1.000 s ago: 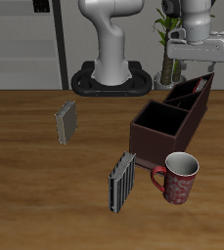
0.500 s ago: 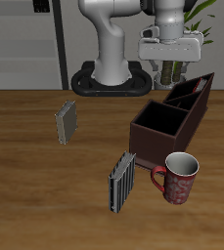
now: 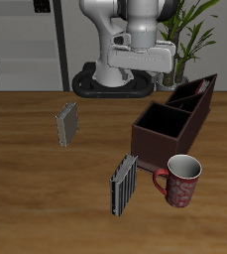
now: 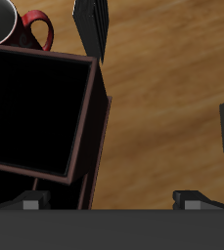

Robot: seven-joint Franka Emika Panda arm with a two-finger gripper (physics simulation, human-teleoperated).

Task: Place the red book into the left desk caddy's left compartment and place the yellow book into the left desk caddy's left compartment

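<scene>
Two fingertips (image 4: 192,199) show at the edge of the wrist view, spread wide with nothing between them: your hand (image 3: 145,69) is empty and hangs high over the back of the worktop (image 3: 26,198), close to the robot's base. Just beneath it in the wrist view sits the boxier front part of the dark brown caddy (image 3: 165,134), which is the target. The left desk caddy's rear part, the one with the slanted wall, stands behind it, and a dark red sliver inside reads as the red book (image 3: 187,95), apparently already stowed; which section holds it I cannot tell. The yellow book (image 3: 66,124) stands upright on its edge, well apart from the caddy and out in the open, so it looks like your next pick. Risk one: you take the larger striped book (image 3: 123,184) beside the red patterned mug (image 3: 182,181). Risk two: a thin book standing on edge should tip if one finger touches it first, so come down centred. Risk three: on the return you drop it into the wrong section, or clip the divider or the red book. The worktop is bare wood grain; behind it are grey shelving and a potted plant (image 3: 189,20).
</scene>
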